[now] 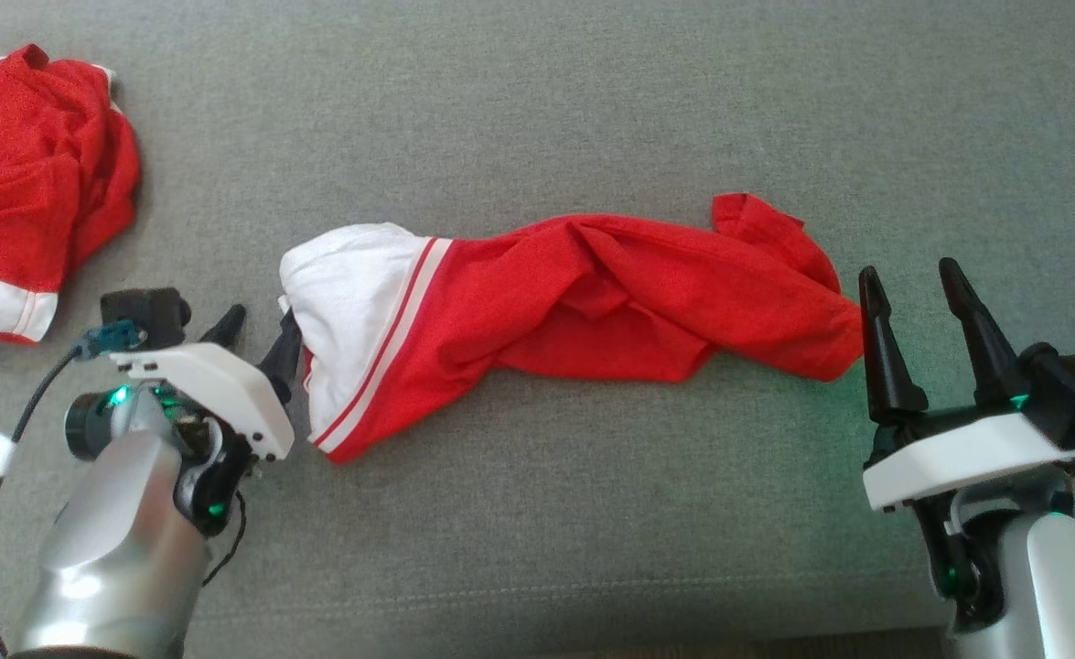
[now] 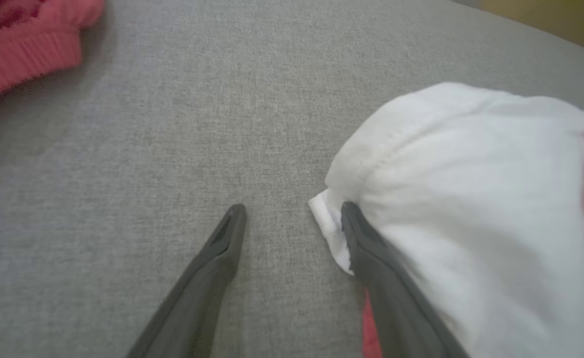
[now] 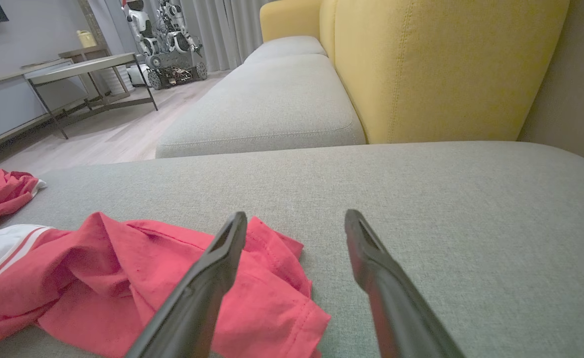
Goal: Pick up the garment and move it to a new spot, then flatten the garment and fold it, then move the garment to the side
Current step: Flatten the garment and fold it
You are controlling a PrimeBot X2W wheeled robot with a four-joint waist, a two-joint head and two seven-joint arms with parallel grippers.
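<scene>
The garment (image 1: 592,293) is red with a white, red-striped end and lies bunched in a long strip across the grey sofa cushion (image 1: 537,110). My left gripper (image 1: 263,320) is open at the white end. In the left wrist view the left gripper (image 2: 292,209) has one finger against the edge of the garment's (image 2: 470,199) white cloth, and bare cushion lies between its fingers. My right gripper (image 1: 908,272) stands open just right of the red end. In the right wrist view the right gripper (image 3: 296,215) has one finger over the garment's (image 3: 123,278) red hem and holds nothing.
A second red and white garment (image 1: 25,165) lies crumpled at the cushion's far left. The cushion's front seam (image 1: 537,595) runs close to my arms. The right wrist view shows a yellow backrest (image 3: 446,64), another seat cushion (image 3: 272,104) and a table (image 3: 83,64) on the floor.
</scene>
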